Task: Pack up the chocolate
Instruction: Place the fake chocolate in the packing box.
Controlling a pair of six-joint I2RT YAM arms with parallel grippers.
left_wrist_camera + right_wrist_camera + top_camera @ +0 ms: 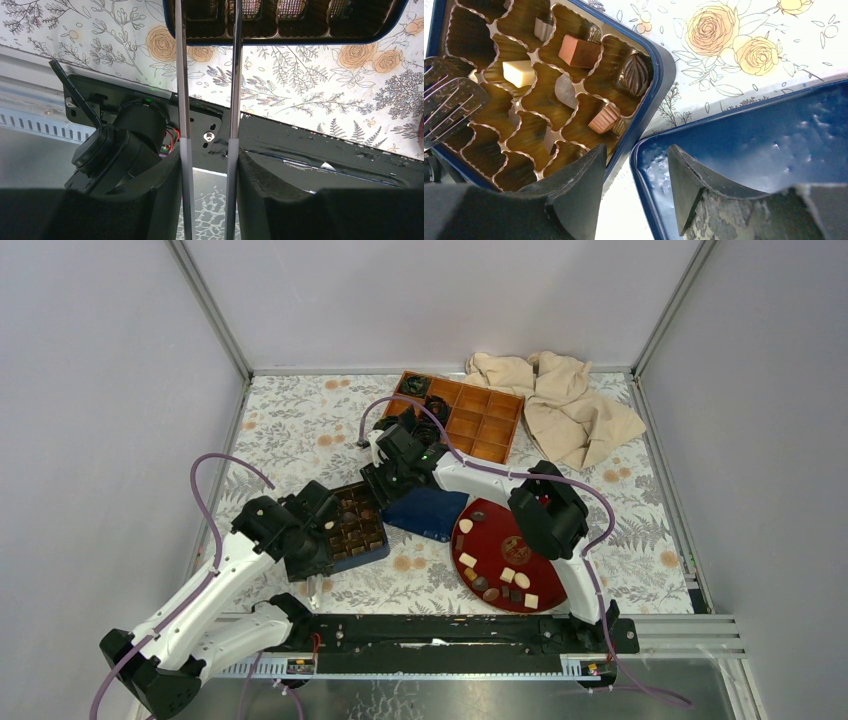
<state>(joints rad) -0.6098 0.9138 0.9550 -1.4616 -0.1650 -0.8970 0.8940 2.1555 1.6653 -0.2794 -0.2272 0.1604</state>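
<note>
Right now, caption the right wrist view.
Open fingers above the gap between a partly filled chocolate box and a blue lid.

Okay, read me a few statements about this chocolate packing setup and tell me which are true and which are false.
Chocolates lie on the red plate. True.
The blue box is full. False: many of its cavities are empty.
The lid lies beside the box. True.
The right tool grips a chocolate. False: it is open and empty.
The cloth covers the plate. False: it lies apart, at the far edge.
</note>
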